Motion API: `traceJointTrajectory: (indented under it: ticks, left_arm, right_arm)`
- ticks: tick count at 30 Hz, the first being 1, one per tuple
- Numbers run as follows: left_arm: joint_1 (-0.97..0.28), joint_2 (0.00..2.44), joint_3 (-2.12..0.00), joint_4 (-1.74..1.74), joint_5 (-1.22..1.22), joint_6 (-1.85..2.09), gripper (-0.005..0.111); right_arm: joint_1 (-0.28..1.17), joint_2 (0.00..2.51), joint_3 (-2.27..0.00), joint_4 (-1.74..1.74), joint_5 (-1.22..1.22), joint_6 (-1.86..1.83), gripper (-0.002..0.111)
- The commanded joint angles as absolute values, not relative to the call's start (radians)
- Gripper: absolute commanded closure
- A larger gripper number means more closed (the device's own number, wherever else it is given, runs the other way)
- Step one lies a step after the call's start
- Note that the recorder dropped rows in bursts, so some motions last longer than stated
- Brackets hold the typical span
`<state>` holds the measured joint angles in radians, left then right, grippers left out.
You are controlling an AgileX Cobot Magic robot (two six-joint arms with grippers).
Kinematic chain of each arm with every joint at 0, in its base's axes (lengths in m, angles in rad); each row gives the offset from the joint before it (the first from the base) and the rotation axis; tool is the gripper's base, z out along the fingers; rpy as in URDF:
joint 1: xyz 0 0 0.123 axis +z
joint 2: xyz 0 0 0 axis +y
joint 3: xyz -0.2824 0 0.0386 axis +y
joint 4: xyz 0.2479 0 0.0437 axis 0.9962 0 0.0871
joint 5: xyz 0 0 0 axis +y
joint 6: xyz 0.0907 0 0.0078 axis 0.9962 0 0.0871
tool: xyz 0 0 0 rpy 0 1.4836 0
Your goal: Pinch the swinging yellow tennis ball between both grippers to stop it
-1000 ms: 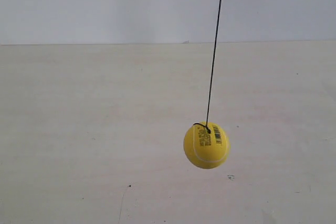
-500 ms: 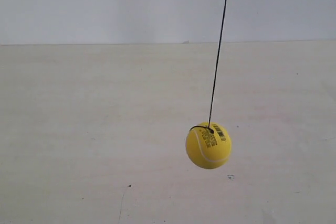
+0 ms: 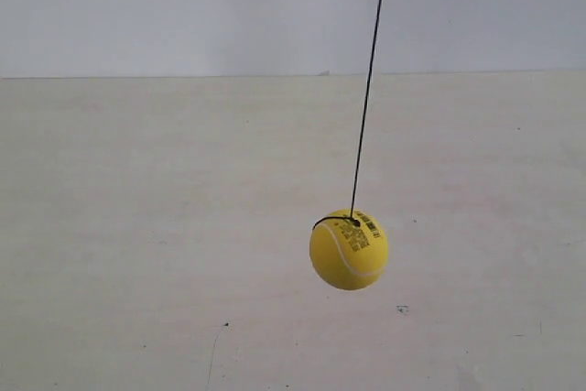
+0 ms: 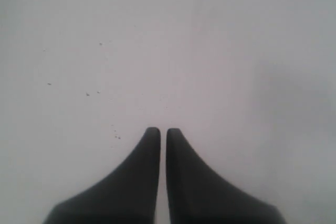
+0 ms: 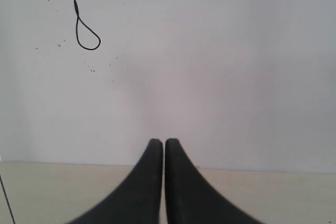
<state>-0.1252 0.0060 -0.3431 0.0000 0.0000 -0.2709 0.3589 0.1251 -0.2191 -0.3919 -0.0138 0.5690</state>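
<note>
The yellow tennis ball [image 3: 349, 250] hangs on a thin black string [image 3: 368, 80] above the pale table in the exterior view, right of centre, with its barcode print facing up. Neither arm shows in that view. In the left wrist view my left gripper [image 4: 159, 130] is shut, its two black fingers nearly touching with nothing between them, facing a blank white wall. In the right wrist view my right gripper [image 5: 159, 141] is likewise shut and empty, facing the wall above the table's far edge. The ball appears in neither wrist view.
A pale wooden table [image 3: 137, 226] meets a white wall [image 3: 183, 6] behind it. In the right wrist view a loop of black string [image 5: 86, 35] hangs against the wall, and another strand [image 5: 6, 198] crosses the lower corner.
The ball has swung toward the exterior view's left and risen slightly from half a second ago, after drifting right before that. The string has shifted with it.
</note>
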Motion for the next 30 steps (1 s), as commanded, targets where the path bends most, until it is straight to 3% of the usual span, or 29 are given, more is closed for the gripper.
traceJointTrajectory:
  ticks: [1,5,18,30]
  left_arm:
    - [0.002,0.0,-0.34,-0.091,0.0,-0.276,0.102]
    - [0.087,0.0,-0.332,-0.091,0.0,-0.276,0.102]
    - [0.095,0.0,-0.001,-0.089,0.06,-0.276,0.102]
    - [0.095,0.0,0.0,-0.085,0.132,-0.276,0.102]
  right_arm:
    - [0.359,0.123,-0.223,-0.394,-0.015,0.567,0.108]
    - [0.359,0.123,-0.223,-0.394,-0.015,0.567,0.108]
    - [0.359,0.123,-0.223,-0.394,-0.01,0.567,0.108]
    - [0.359,0.123,-0.223,-0.394,-0.01,0.567,0.108]
